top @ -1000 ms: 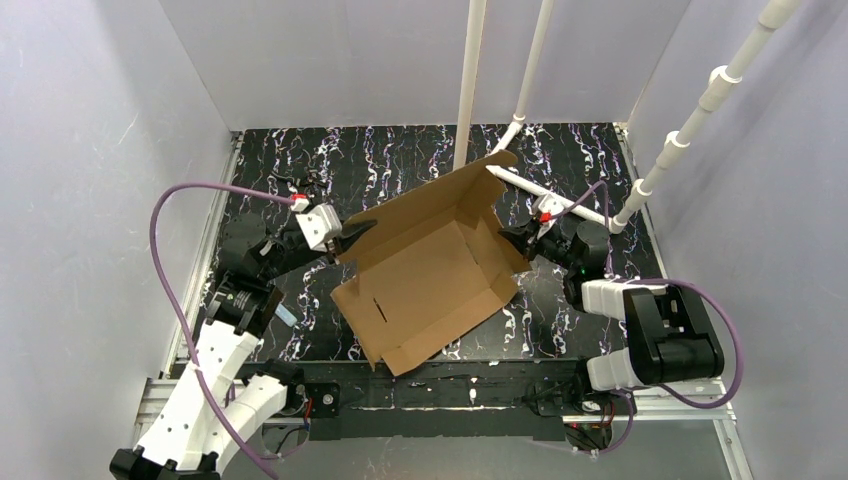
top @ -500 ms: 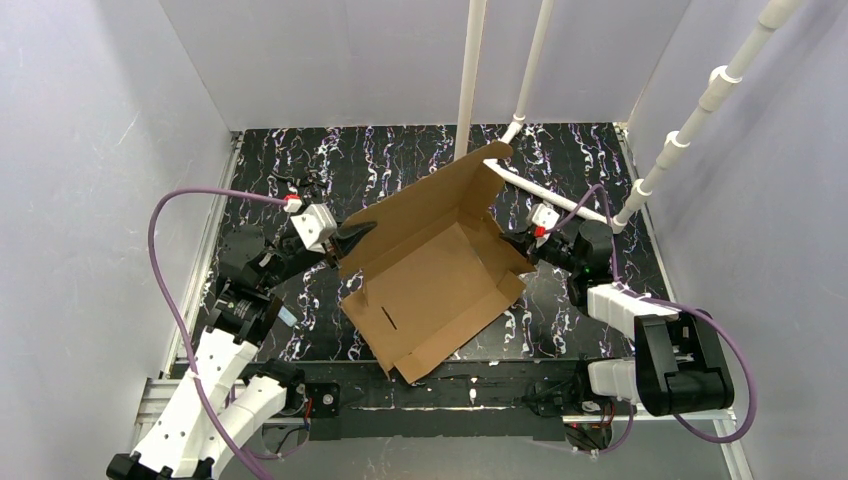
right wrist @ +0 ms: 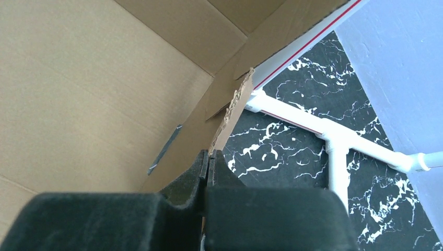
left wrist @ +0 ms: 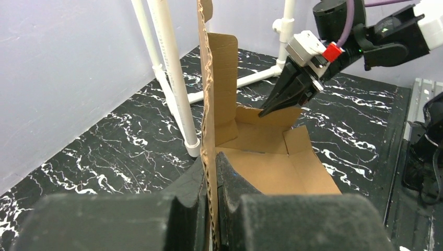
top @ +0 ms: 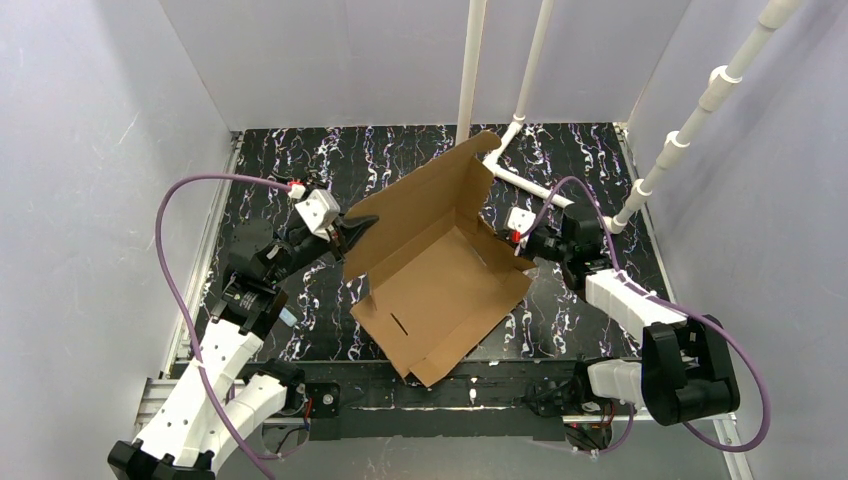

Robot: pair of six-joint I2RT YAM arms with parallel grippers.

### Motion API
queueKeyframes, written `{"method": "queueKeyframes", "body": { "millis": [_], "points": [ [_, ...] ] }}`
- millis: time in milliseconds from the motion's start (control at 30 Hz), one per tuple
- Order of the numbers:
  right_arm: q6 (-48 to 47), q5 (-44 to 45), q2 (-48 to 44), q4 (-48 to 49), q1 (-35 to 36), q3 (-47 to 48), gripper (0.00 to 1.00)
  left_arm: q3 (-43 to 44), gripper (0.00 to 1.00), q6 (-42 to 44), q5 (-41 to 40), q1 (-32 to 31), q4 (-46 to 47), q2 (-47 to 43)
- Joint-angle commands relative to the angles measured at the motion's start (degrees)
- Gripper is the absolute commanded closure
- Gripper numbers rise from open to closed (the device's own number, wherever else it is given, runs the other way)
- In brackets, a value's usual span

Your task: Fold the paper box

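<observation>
Black, white-veined tabletop [top: 300,170] sits between pale lilac walls [top: 90,150], with white pipes [top: 470,70] standing at the far side. Mid-table lies the paper box [top: 440,290], open side up, its long axis running near-left to far-right. Its tall flap stands upright along the far-left side. There the left gripper [top: 352,228] is clamped tight on the flap's edge, and the right gripper [top: 505,243] pinches the far-right wall's rim. From above, the right fingertips are lost against cardboard — the box's underside is hidden too.

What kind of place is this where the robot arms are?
Probably a robot lab test booth: plain pale walls box in a black marbled table, white pipes make a frame, and the left gripper and right gripper pinch a paper box.
</observation>
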Motion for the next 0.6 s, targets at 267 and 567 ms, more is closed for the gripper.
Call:
{"method": "queueKeyframes", "body": {
  "millis": [267,567],
  "points": [
    [-4.64,2.62,-1.8,-6.0,2.73,0.4,0.99,3.27,1.0,-3.83,-8.79,-0.57,2.68,-1.14],
    [-10.47,7.27,-1.09,-13.51,7.41,4.44,0.99,3.98,1.0,-3.84,-4.64,-0.62,2.15,-0.53]
  ]
}}
